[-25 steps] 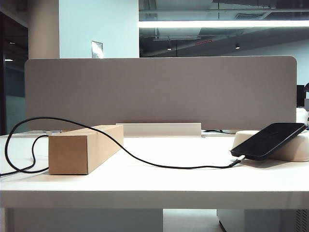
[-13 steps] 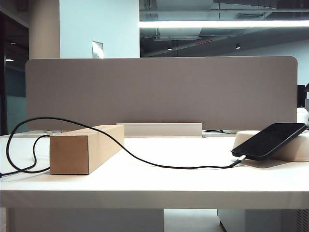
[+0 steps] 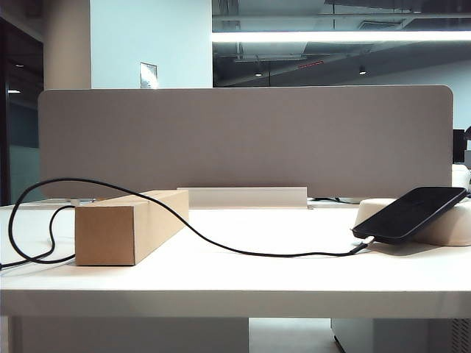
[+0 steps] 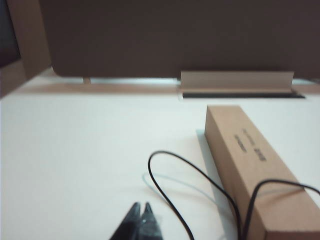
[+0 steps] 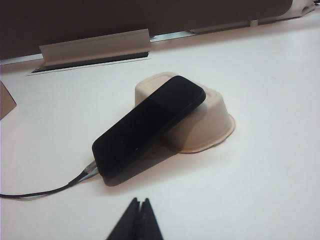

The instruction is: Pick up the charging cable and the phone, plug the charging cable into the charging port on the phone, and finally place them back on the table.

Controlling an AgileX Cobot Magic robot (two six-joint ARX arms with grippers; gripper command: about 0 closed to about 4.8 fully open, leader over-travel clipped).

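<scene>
- My left gripper [image 4: 140,220] hangs low over the table [image 3: 280,228], its jaws clenched on nothing, just short of a loop of the charging cable [image 4: 172,165]
- My right gripper [image 5: 139,215] is likewise pressed closed and empty, near the low end of the phone [image 5: 150,125]
- The charging cable is a thin, limp black cord; I judge it light and floppy, so I would take it by the stiffer silver plug [image 5: 90,171], not mid-run
- That plug already sits at the phone's low short edge, apparently seated in the charging port, though the slot itself is hidden
- The phone is glossy, rigid and probably slippery; I would pinch it across its long side edges, sparing the glass
- It leans tilted on an upturned off-white tray [image 5: 217,117], long axis sloping from the table up onto the tray, port end down toward the cardboard box [image 3: 129,228]
- The cord drapes over that box, beyond it the grey partition [image 3: 243,140]
</scene>
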